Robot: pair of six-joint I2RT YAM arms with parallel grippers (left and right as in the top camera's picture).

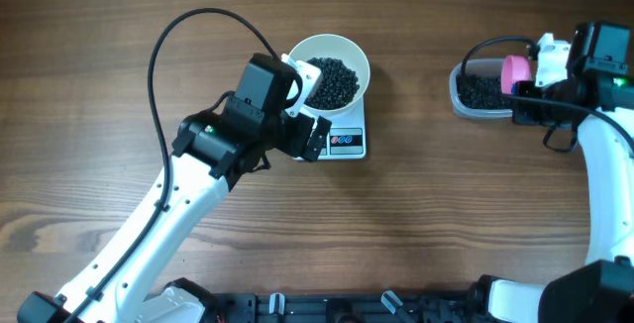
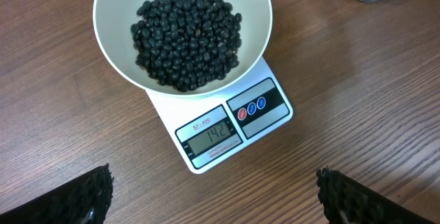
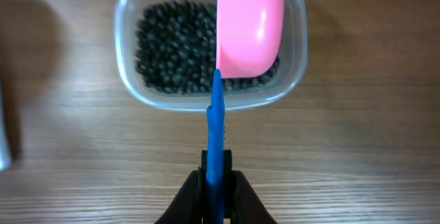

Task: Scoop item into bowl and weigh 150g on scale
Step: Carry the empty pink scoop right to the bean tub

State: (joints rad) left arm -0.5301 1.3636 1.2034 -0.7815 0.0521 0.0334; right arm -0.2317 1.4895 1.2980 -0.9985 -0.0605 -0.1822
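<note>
My right gripper (image 3: 215, 176) is clamped on the thin, stiff blue handle (image 3: 215, 114) of the pink scoop (image 3: 251, 25), which reaches just ahead over the tub (image 3: 127, 80) of beans (image 3: 172, 52). They look light, loose and quick to roll, so they are best carried level. My left gripper (image 2: 220, 196) gapes empty, and just ahead of it the bean-filled bowl (image 2: 113, 59) sits on the scale (image 2: 172, 110).

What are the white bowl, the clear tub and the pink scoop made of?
The white bowl looks like glazed ceramic or smooth plastic: even, opaque surface; I cannot tell which. The clear tub is probably thin plastic: translucent walls, soft rounded rim. The pink scoop seems moulded plastic, shiny with a highlight, on a thin blue handle.
</note>
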